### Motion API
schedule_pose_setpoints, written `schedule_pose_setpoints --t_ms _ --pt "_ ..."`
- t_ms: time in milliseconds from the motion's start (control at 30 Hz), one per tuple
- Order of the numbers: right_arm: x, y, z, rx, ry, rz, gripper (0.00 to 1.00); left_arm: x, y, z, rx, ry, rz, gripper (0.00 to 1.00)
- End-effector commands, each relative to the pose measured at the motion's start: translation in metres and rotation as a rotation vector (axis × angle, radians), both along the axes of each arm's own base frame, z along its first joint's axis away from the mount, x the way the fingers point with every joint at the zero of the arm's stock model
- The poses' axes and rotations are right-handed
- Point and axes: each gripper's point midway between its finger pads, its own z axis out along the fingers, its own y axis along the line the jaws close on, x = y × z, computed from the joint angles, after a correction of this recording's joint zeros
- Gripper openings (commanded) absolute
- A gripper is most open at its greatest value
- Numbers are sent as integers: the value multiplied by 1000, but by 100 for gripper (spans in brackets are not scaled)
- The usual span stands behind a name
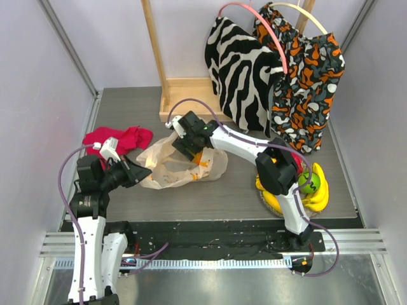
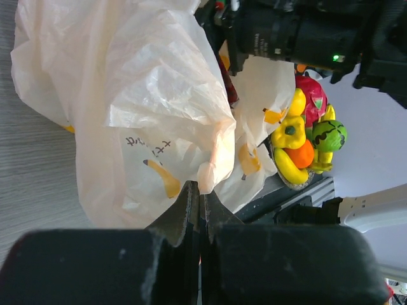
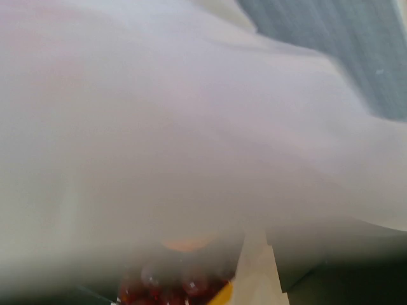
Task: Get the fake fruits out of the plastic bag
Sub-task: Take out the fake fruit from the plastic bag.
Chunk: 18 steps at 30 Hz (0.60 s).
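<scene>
The plastic bag (image 1: 181,166) lies crumpled on the table, cream with small banana prints. My left gripper (image 1: 141,176) is at its left edge; in the left wrist view it (image 2: 202,194) is shut on a fold of the bag (image 2: 127,95). My right gripper (image 1: 189,151) reaches into the bag's top opening, its fingers hidden by the film. The right wrist view is filled with blurred bag film (image 3: 191,127), and a dark red grape bunch (image 3: 168,289) shows low down. Several fake fruits (image 1: 311,187) sit heaped on a round plate at the right.
A red cloth (image 1: 117,138) lies behind the left arm. A wooden stand (image 1: 184,89) rises at the back, with patterned bags (image 1: 273,76) hanging by their curved handles from it. The silver plate (image 1: 267,202) stands near the right arm's base.
</scene>
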Motion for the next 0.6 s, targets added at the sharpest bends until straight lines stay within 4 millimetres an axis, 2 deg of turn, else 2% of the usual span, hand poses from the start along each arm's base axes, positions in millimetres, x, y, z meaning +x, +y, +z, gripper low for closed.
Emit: schedule_pose_setpoints --t_ms 0,100,167,267,367,400,433,500,533,567 --pt "-1 10 -8 15 27 -16 81 4 -1 8 -11 -41 -10 0" --pt "0 6 -19 -12 35 -28 78 4 -2 7 -12 -42 -11 0" --pt "-1 6 -23 -20 43 -21 68 5 -1 6 -14 -38 -7 0" --pt "0 8 -10 -8 28 -9 56 9 -1 8 -18 -45 -4 0" --pt "-5 20 39 79 6 47 39 17 0 11 -24 -55 4 0" --pt "-16 34 73 181 18 113 36 20 0 13 -24 -70 3 0" --pt "-22 38 92 226 18 136 33 23 1 14 -29 -69 6 0" --pt "-42 50 127 331 56 221 31 30 1 15 -32 -74 5 0" --pt "-52 49 153 382 48 253 31 32 0 16 -31 -77 1 0" --pt "-61 51 166 421 60 283 30 34 1 16 -30 -79 6 0"
